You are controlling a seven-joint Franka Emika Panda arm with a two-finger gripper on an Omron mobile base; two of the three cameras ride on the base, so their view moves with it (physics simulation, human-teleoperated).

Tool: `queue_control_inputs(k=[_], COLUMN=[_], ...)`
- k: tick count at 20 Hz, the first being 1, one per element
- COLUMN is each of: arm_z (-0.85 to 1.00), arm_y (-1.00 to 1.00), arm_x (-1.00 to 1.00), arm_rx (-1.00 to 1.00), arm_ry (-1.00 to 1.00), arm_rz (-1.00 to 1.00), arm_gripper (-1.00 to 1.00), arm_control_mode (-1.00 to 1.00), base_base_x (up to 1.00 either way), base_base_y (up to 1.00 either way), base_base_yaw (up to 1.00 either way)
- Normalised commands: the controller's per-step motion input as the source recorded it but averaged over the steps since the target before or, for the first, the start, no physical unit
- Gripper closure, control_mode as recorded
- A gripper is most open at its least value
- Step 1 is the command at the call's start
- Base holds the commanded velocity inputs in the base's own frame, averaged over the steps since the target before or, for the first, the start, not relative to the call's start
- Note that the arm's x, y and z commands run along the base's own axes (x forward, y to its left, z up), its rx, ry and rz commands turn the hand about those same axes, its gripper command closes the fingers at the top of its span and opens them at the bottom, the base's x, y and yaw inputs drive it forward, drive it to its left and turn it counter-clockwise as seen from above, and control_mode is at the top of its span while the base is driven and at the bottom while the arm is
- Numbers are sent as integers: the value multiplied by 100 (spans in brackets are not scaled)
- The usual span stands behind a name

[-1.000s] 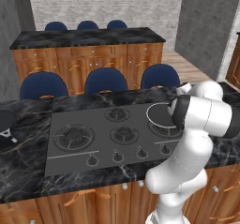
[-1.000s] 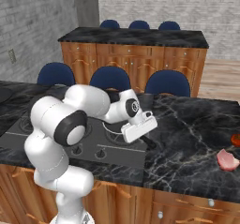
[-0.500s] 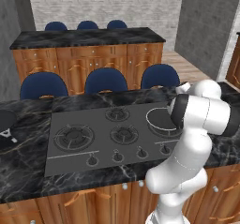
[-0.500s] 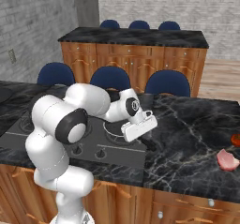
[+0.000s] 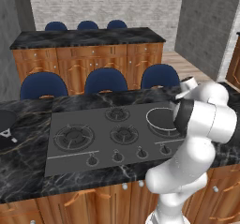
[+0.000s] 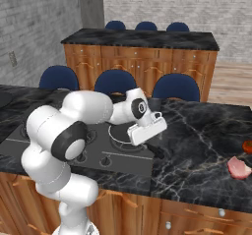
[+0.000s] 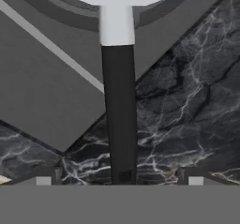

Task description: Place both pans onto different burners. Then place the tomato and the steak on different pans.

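The deeper dark-grey pan (image 5: 161, 120) with its pale rim sits on the right-hand burner of the cooktop (image 5: 93, 145). Its handle (image 7: 119, 124), a silvery neck and then a black grip, runs out over the counter. My gripper (image 7: 119, 180) is open and straddles the end of that grip, with a gap on each side of the fingertips (image 7: 44, 180). From the right base camera the gripper (image 6: 150, 135) hangs just right of the pan (image 6: 120, 131). The steak (image 6: 238, 167) and the tomato (image 6: 247, 145) lie on the counter at the far right. The black skillet (image 5: 5, 124) rests at the counter's left edge. The large left burner (image 5: 74, 136) is bare.
Two smaller burners (image 5: 124, 134) lie mid-cooktop, with a row of black knobs (image 5: 117, 156) along its front edge. Blue chairs (image 5: 105, 80) stand behind the counter, and a second counter (image 5: 89, 38) lies beyond them. Bare marble (image 6: 197, 131) stretches between the cooktop and the steak.
The arm has shifted slightly; the pan stays where it was. The earlier base views are too small to show the fingers.
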Motion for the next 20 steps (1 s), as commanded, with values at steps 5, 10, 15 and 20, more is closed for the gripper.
queue_control_inputs(k=[5, 10, 15, 20], arm_z=[18, 0, 0, 0], arm_y=[-54, -77, -64, -66], arm_x=[-29, -4, 10, 15], arm_rx=[6, 0, 0, 0], arm_ry=[-16, -15, -3, -8], arm_rz=[-11, -14, -15, -18], arm_gripper=[-100, -100, -100, -100], arm_control_mode=[-100, -100, -100, -100], base_base_x=[0, 0, 0, 0], base_base_y=[0, 0, 0, 0], base_base_yaw=[0, 0, 0, 0])
